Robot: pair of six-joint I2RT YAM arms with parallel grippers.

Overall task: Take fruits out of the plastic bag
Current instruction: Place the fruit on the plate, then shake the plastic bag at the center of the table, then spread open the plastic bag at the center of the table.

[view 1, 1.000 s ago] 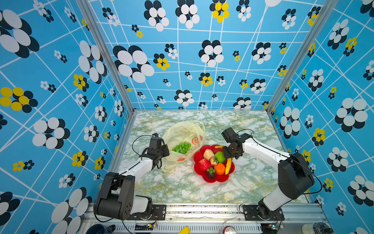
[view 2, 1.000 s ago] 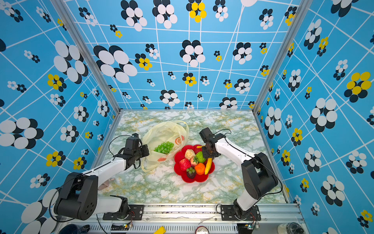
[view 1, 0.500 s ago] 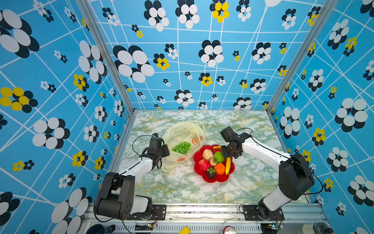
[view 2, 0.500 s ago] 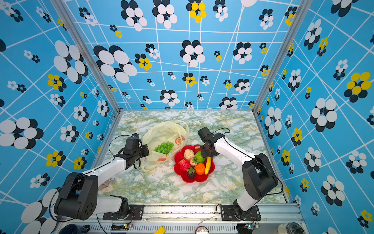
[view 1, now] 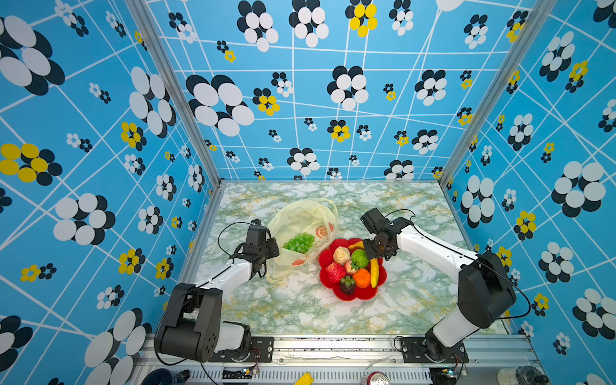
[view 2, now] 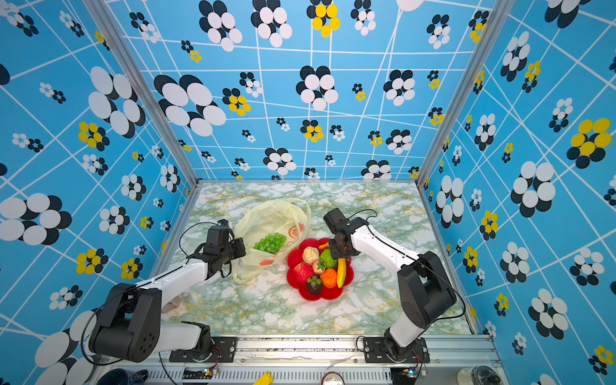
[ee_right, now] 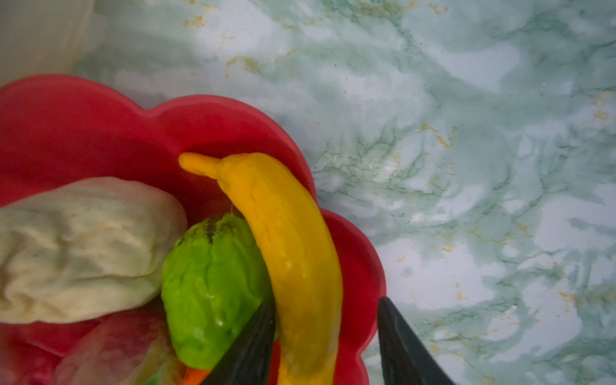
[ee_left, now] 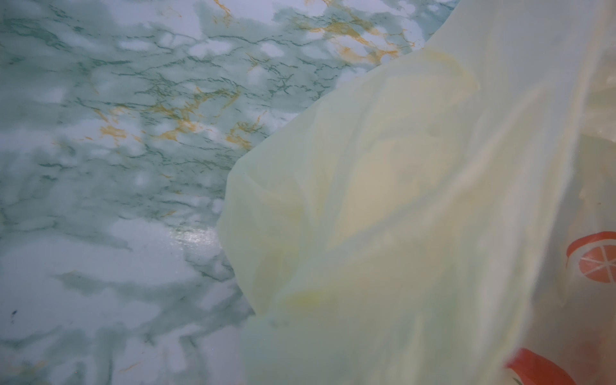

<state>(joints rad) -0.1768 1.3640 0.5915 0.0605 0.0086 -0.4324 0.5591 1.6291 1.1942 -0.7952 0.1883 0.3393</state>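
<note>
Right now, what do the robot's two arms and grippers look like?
The left arm and right arm have white links, bulky black joints and a thin black cable looping by each wrist. The left gripper and right gripper are black; the right fingers taper to points.

One bag (view 1: 300,216), one plate (view 1: 363,295). Eight fruits: one grape bunch (view 1: 299,241), one banana (view 1: 374,275), one orange (view 1: 362,277), one green fruit (view 1: 359,258), one cream piece (view 1: 341,255), one purple piece (view 1: 346,289), one red fruit (view 1: 335,271), one strawberry (view 1: 350,266).

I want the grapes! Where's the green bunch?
In both top views, the green grape bunch lies inside the plastic bag, just left of the red flower-shaped plate.
</note>
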